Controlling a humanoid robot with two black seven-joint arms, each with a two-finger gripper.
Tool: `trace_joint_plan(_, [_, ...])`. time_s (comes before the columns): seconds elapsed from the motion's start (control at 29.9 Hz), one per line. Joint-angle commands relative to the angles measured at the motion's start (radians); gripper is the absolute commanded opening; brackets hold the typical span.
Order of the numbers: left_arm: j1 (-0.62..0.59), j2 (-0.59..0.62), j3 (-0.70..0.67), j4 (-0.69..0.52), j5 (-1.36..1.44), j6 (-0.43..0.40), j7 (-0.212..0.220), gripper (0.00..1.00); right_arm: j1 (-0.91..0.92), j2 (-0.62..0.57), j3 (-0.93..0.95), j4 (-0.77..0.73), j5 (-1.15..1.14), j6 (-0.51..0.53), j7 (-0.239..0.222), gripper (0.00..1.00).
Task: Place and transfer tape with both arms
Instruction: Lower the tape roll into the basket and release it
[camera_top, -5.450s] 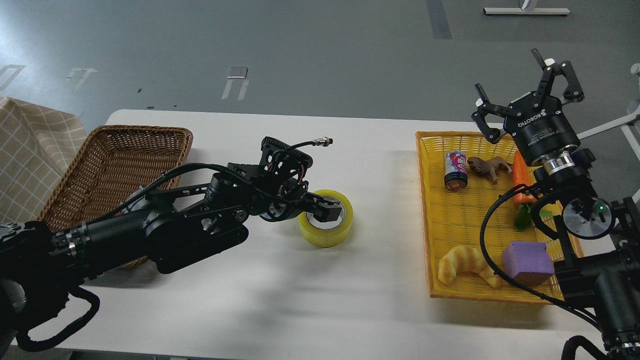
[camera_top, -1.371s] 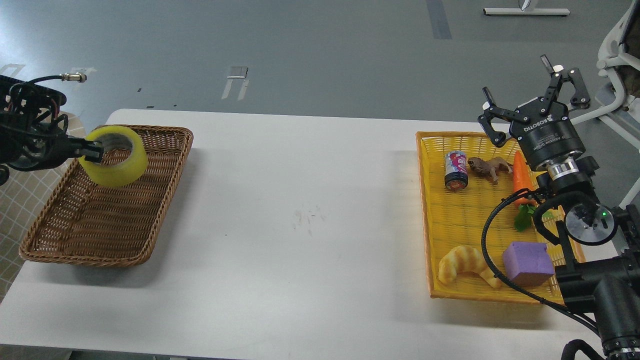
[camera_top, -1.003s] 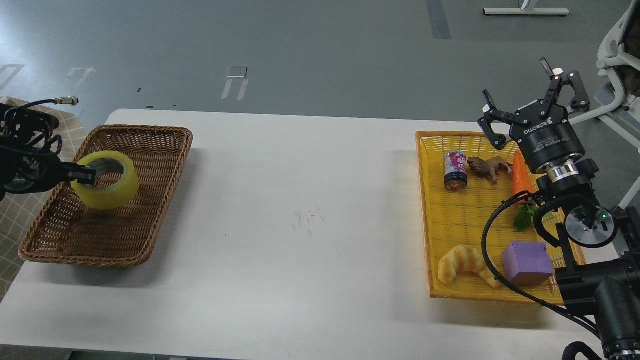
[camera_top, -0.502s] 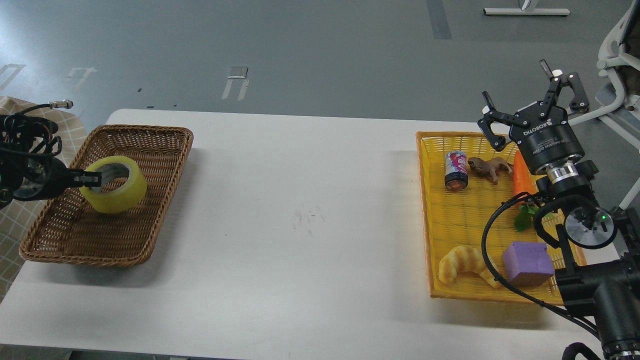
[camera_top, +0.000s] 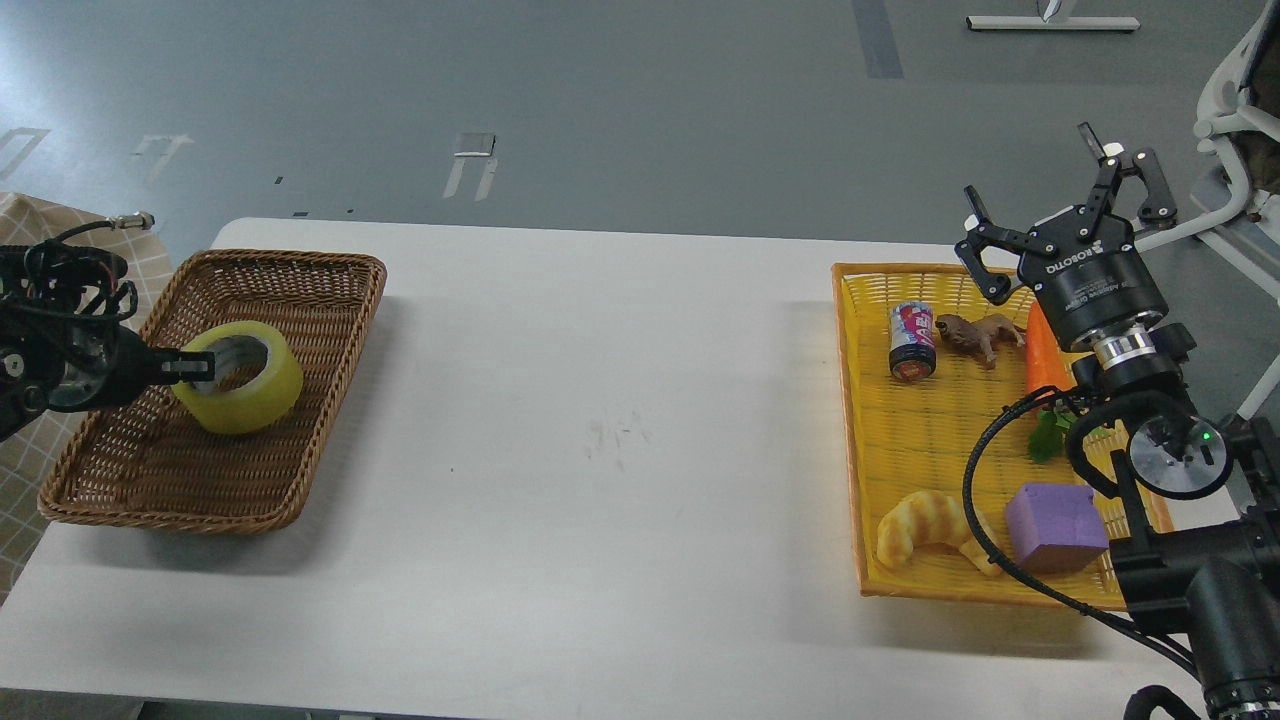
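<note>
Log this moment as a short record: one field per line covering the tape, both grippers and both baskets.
tape: yellow roll inside the wicker basket, upright on its flat side
left gripper: at the roll's left rim, one finger reaching into the core; grip state unclear
right gripper: open, raised over the far right corner of the yellow basket, holding nothing
yellow basket contents: can, toy animal, carrot, croissant, purple block
</note>
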Motion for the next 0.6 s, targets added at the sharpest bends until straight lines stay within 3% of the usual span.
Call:
trace_joint_plan(0.0, [0.004, -0.001, 0.0, 0.003, -0.002, 0.006, 0.0, 0.0, 0.0, 0.0, 0.0, 0.0, 0.0, 0.0, 0.0, 1.0])
trace_joint_plan(0.47, [0.007, -0.001, 0.0, 0.004, 0.0, 0.029, 0.003, 0.0, -0.001, 0.0, 0.0, 0.0, 0.0, 0.0, 0.0, 1.0])
trace_joint_plan(0.5, [0.005, -0.001, 0.0, 0.004, 0.0, 0.029, 0.003, 0.04, -0.001, 0.0, 0.0, 0.0, 0.0, 0.0, 0.0, 1.0])
trace_joint_plan(0.57, [0.007, -0.001, 0.0, 0.003, -0.002, 0.029, 0.003, 0.24, -0.001, 0.0, 0.0, 0.0, 0.0, 0.0, 0.0, 1.0])
